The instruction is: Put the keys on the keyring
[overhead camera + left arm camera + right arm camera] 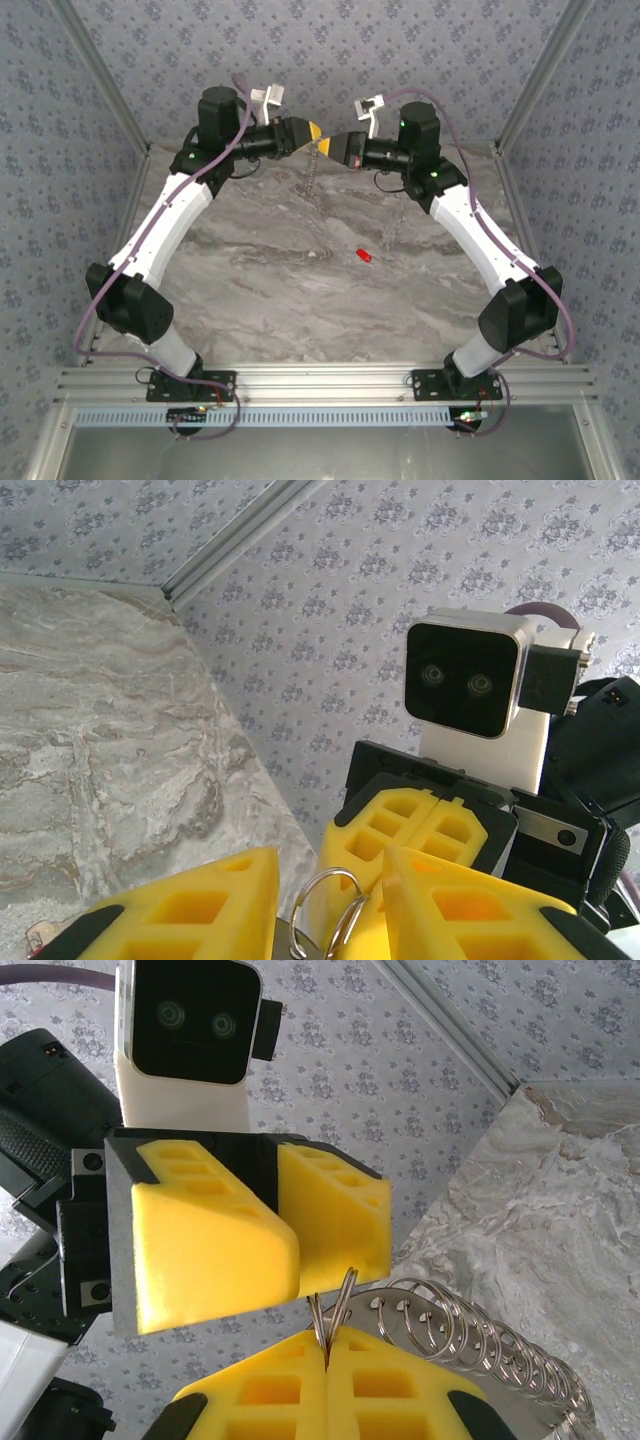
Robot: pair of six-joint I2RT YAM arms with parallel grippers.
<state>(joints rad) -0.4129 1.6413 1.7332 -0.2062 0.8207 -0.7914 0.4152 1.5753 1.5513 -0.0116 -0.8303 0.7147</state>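
The right gripper [325, 1348] was clamped tight on the ring [344, 1296], bottom middle of its own view, with a chain [470, 1330] of small loops trailing right. The left gripper [330, 858] faced it, jaws apart with the ring in the gap (not squeezing, I think). The red key [364, 256] lay alone on the table [250, 290], just right of the middle in the top view. The step looked like readying the ring. Next, one gripper would need to fetch the key
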